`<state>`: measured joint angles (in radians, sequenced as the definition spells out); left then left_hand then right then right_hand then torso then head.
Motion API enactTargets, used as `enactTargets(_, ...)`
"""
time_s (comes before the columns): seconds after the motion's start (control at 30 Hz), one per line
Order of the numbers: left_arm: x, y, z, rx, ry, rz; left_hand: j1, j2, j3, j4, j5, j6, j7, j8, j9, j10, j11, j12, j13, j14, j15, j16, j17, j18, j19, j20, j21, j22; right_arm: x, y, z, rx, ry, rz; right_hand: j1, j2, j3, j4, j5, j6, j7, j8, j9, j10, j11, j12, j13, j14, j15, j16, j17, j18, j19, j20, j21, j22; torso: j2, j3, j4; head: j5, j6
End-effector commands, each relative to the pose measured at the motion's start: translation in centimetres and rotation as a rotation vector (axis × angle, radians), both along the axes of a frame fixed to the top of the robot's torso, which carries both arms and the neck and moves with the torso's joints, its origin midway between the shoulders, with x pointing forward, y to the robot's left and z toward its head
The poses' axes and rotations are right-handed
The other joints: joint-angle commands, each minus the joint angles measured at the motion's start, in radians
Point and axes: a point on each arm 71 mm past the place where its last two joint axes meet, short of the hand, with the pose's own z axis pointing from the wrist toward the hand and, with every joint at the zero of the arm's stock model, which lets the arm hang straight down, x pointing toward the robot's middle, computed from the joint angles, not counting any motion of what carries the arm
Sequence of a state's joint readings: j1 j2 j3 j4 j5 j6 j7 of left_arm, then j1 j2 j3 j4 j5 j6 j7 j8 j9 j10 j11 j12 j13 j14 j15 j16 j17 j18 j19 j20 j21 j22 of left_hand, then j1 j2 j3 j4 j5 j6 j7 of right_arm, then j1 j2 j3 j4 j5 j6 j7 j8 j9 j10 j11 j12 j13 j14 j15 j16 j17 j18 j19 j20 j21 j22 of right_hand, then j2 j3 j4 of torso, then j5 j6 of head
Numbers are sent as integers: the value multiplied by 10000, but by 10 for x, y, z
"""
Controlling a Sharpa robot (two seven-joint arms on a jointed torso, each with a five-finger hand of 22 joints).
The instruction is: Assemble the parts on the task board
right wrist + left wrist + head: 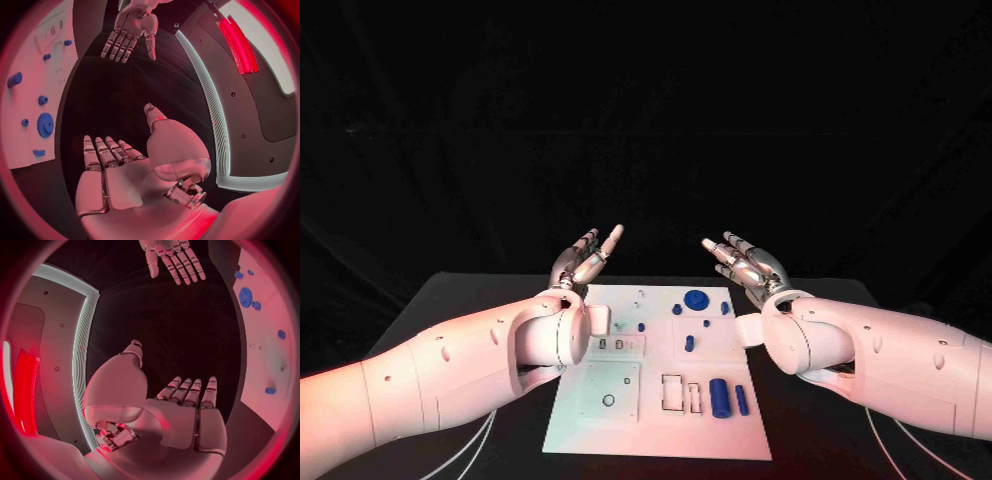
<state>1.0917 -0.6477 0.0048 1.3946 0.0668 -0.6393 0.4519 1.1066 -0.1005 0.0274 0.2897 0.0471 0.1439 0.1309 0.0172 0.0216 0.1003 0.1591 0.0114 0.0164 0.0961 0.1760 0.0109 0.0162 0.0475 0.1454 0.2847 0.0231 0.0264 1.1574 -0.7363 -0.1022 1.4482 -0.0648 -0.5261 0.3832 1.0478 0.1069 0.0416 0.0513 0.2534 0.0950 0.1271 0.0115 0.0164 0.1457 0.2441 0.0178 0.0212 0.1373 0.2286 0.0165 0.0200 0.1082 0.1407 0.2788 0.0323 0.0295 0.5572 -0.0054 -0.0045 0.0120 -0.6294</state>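
Your left hand [584, 258] is hovering above the far left corner of the task board [589, 425], fingers [187, 390] stretched out and slightly apart, gripping nothing. Your right hand [747, 260] is mirroring it above the far right corner, fingers [106, 150] likewise extended and holding nothing. You are keeping both palms turned toward each other, well apart. The task board is lying flat in the middle of the black table [473, 290], between your 2 arms. The blue parts are sitting on it: a round gear [695, 297] near the far edge, small pegs [678, 309] beside it, and a large cylinder [720, 397] with a thinner pin [741, 400] just beside it near the front right.
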Motion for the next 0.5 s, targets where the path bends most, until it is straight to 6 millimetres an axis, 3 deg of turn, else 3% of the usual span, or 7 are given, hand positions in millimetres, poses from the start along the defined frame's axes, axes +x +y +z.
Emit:
enactTargets(0.03,0,-4,0,-377,163,-416,226,-13,31,69,38,93,727,54,14,30,111,63,16,15,103,63,14,193,10,75,44,12,0,11,-2,-155,468,1877,914,73,-20,-363,109,736,1657,191,103,948,169,179,105,1049,170,200,116,79,543,140,306,156,3,-2,-3,0,2)
enactTargets(0.13,0,-4,0,-377,163,-416,283,9,58,66,37,172,793,70,26,116,181,80,30,89,135,78,27,206,3,76,49,14,1,12,-2,-236,540,2101,1187,82,-21,-538,111,1234,1663,285,160,1608,194,266,158,1739,186,304,171,59,826,136,466,231,3,-2,-3,0,2)
enactTargets(0.23,0,-4,0,-377,163,-416,506,108,145,56,26,529,959,134,71,511,350,143,78,421,216,133,70,239,92,89,97,37,1,12,-2,-269,568,2189,1598,57,24,-831,106,2182,1647,468,257,2928,210,464,251,3060,171,521,263,77,1382,133,755,363,3,-2,-3,0,2)
enactTargets(0.27,-4,19,8,-330,-98,-350,561,151,171,52,36,702,1026,174,96,693,423,184,104,561,240,164,91,251,138,88,115,46,8,-7,9,-1740,-1147,1843,1663,60,35,-881,106,2364,1652,495,269,3189,215,493,263,3304,170,548,273,73,1510,134,820,390,184,-61,-31,-164,17)
enactTargets(0.33,-4,22,10,-335,-216,-347,709,232,212,43,36,1119,1134,257,145,1108,542,252,145,938,330,230,134,282,347,92,192,87,9,-9,12,-1912,-1347,1813,1778,75,57,-975,108,2739,1646,529,282,3743,201,527,281,3794,156,573,287,79,1725,136,933,430,231,-56,-28,-182,21)
enactTargets(0.5,-5,28,16,-305,-532,-313,1202,453,262,-9,32,2945,1292,666,350,2991,809,593,305,2450,537,513,277,419,1234,96,517,241,11,-14,18,-2300,-1738,1775,2004,52,103,-1199,79,3673,1611,602,321,5078,85,602,345,5071,30,640,353,183,2399,141,1251,540,339,-58,-17,-214,80)
